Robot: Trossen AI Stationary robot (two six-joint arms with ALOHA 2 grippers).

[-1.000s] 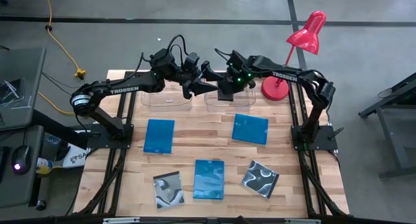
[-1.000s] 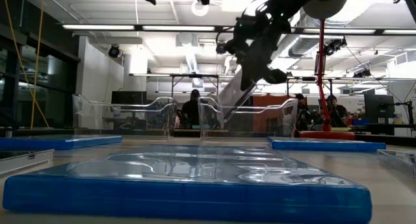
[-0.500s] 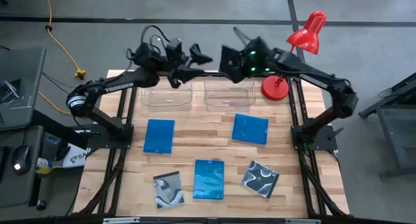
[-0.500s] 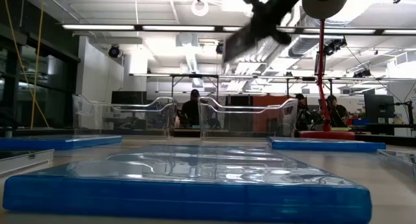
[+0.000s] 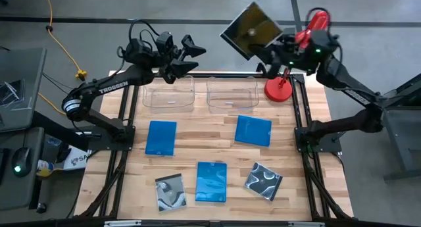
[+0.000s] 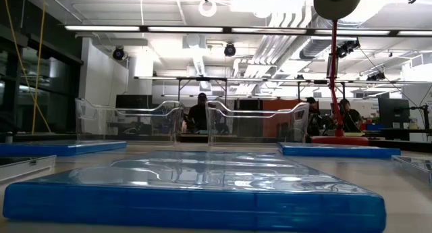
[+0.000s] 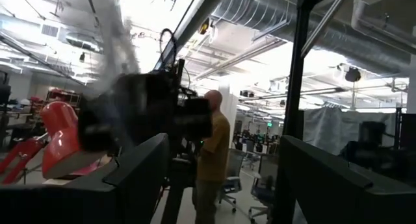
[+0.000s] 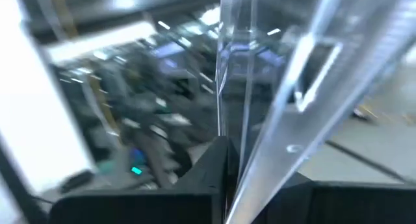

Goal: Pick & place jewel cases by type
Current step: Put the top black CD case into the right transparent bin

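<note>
My right gripper (image 5: 266, 48) is raised high over the table's far edge, shut on a dark square jewel case (image 5: 250, 29) whose flat face is turned up toward the high camera. My left gripper (image 5: 187, 58) hangs open above the left clear tub (image 5: 170, 94), nothing between its fingers (image 7: 130, 178). Flat on the wooden table lie three blue jewel cases (image 5: 161, 137) (image 5: 253, 130) (image 5: 211, 181) and two black swirl-covered ones (image 5: 170, 191) (image 5: 264, 181). Neither gripper shows in the low view. My right gripper pinches the dark case between its two fingers at one edge (image 8: 235, 160), near a corner (image 5: 262, 45). The fingers reach about level from the table's right side. The case is lifted clear of everything and stands out tilted beyond the fingertips.
Two clear tubs (image 5: 170, 94) (image 5: 231, 94) stand side by side at the far edge. A red desk lamp (image 5: 279, 89) stands just right of them, its head (image 5: 317, 22) close to my right arm. People sit in the room beyond the table.
My right gripper has risen steeply from just over the right tub and swung toward the far right, tipping from pointing down to about level; the dark case went with it, up out of the low view. My left gripper has moved up and toward the far left, staying open.
</note>
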